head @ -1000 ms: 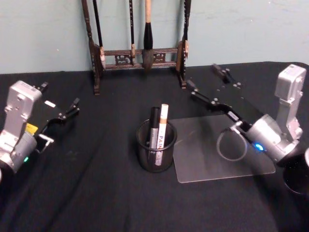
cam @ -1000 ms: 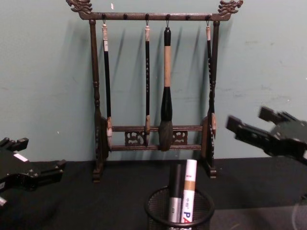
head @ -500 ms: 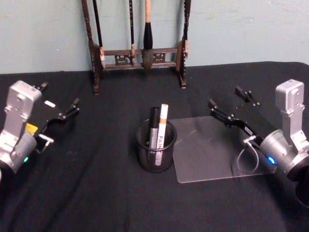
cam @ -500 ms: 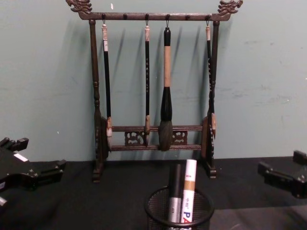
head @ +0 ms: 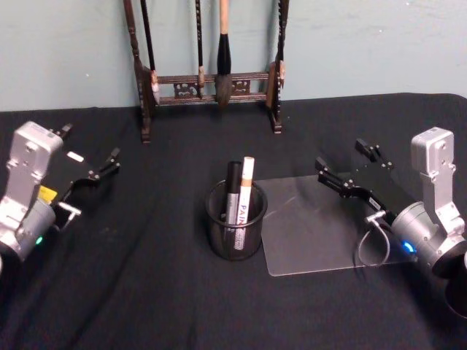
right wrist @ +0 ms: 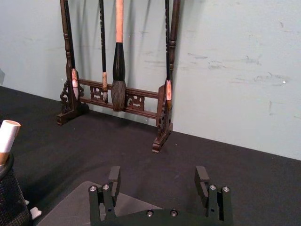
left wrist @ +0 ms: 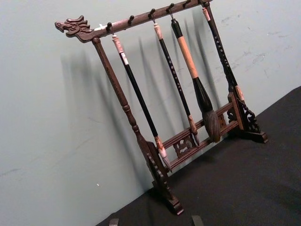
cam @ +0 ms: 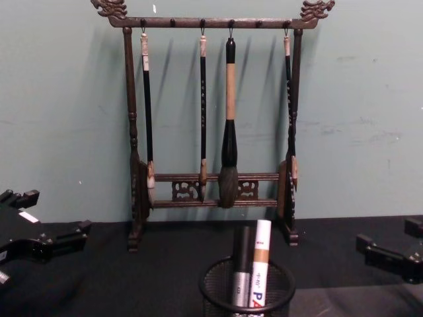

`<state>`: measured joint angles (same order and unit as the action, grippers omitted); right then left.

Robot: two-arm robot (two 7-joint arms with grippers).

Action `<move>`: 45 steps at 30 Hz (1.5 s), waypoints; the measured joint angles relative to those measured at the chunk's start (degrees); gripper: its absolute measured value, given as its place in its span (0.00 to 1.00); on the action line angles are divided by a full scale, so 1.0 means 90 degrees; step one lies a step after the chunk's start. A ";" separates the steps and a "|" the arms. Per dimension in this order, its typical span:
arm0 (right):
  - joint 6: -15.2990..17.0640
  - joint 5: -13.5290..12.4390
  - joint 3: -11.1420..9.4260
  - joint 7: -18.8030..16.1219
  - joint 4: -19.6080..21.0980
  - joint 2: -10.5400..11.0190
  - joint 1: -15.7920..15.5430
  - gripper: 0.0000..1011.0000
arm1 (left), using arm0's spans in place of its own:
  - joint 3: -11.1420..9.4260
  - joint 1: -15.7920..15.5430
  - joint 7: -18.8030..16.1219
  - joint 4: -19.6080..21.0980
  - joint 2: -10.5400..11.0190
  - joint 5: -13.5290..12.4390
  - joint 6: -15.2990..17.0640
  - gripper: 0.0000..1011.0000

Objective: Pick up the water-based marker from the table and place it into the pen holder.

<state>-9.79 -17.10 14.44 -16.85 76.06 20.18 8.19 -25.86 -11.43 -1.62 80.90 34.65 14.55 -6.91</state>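
**Markers Seated in Pen Holder; Both Grippers Spread and Empty**

**Head view.** The pen holder [head: 235,227] stands upright on the table [head: 146,292], at centre. Two markers stand in it: a dark marker [head: 232,191] and a white marker with a tan band [head: 244,191], side by side, tips above the rim. A clear sheet [head: 321,233] lies flat just right of the holder. The right gripper [head: 349,166] is above the sheet's right portion, fingers spread, nothing between them. The left gripper [head: 91,157] is at the table's left, well apart from the holder, fingers spread and empty. A wooden brush rack [head: 208,80] stands at the table's rear.

**Left wrist view.** The brush rack [left wrist: 188,108] shows with four brushes hanging.

**Right wrist view.** The right gripper [right wrist: 159,176] points toward the brush rack [right wrist: 117,89]; its fingers [right wrist: 114,176] stand apart. The pen holder [right wrist: 11,197] is near one edge.

**Chest view.** The pen holder [cam: 218,290] is at lower centre, holding both markers [cam: 259,264]. The left gripper [cam: 53,221] and right gripper [cam: 386,241] sit at opposite edges.
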 joint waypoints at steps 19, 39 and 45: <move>-0.0002 -0.0027 0.0001 0.0004 0.0030 0.0016 0.0000 0.99 | 0.0000 0.0000 0.0000 0.0000 0.0000 0.0000 0.0000 0.99; -0.0002 -0.0036 0.0001 0.0004 0.0037 0.0021 0.0000 0.99 | 0.0000 0.0000 0.0000 0.0000 0.0000 0.0000 0.0000 0.99; -0.0001 -0.0036 0.0001 0.0004 0.0037 0.0021 0.0000 0.99 | 0.0000 0.0000 0.0000 0.0000 0.0000 0.0000 0.0000 0.99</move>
<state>-9.80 -17.43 14.45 -16.81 76.40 20.37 8.19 -25.86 -11.43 -1.62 80.90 34.64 14.55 -6.91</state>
